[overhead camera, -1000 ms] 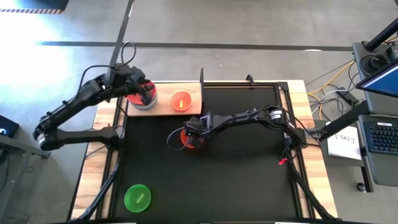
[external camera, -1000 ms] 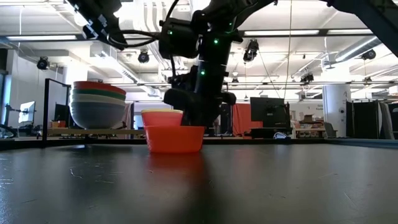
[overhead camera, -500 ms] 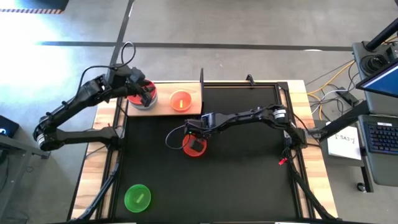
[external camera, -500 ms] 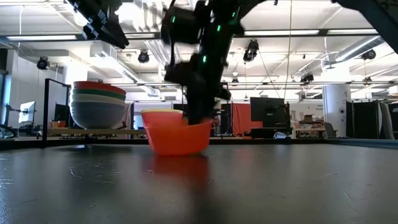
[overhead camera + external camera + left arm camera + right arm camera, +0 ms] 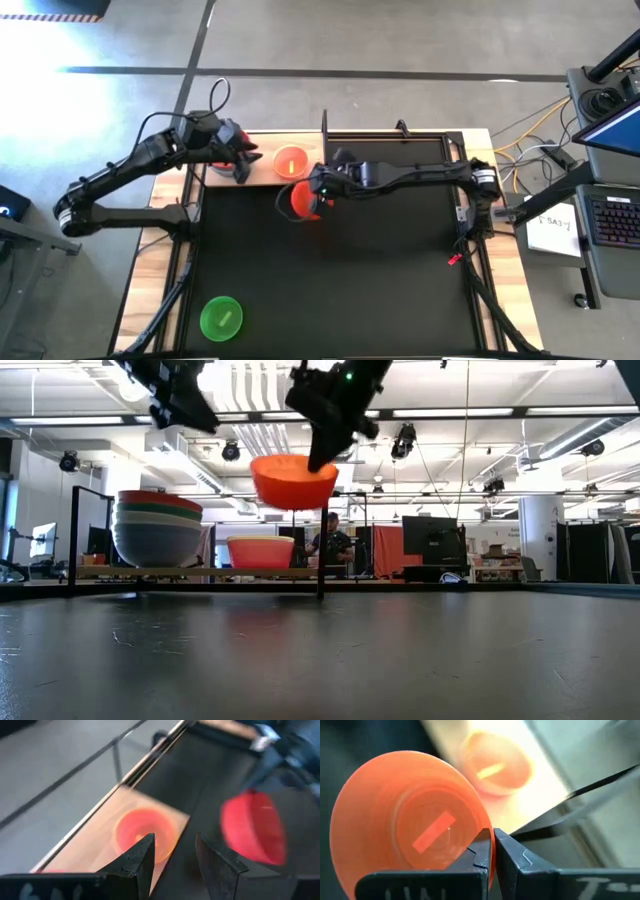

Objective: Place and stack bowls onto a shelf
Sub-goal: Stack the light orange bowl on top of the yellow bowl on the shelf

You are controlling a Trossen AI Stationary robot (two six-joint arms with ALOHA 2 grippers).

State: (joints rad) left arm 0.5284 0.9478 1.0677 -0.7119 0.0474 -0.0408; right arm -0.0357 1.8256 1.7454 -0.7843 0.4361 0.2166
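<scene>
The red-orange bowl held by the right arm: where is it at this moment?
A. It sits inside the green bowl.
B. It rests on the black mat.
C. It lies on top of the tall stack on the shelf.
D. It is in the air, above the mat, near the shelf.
D: in the low view the red-orange bowl hangs clear above the table, the right gripper pinching its rim, beside the shelf.

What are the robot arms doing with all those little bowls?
The right gripper pinches the rim of a small red plastic bowl and holds it in the air beside the light wooden shelf. On the shelf sit a single orange bowl and a stack of bowls. The left gripper hovers open above the shelf. A green bowl waits on the black table mat.
</scene>
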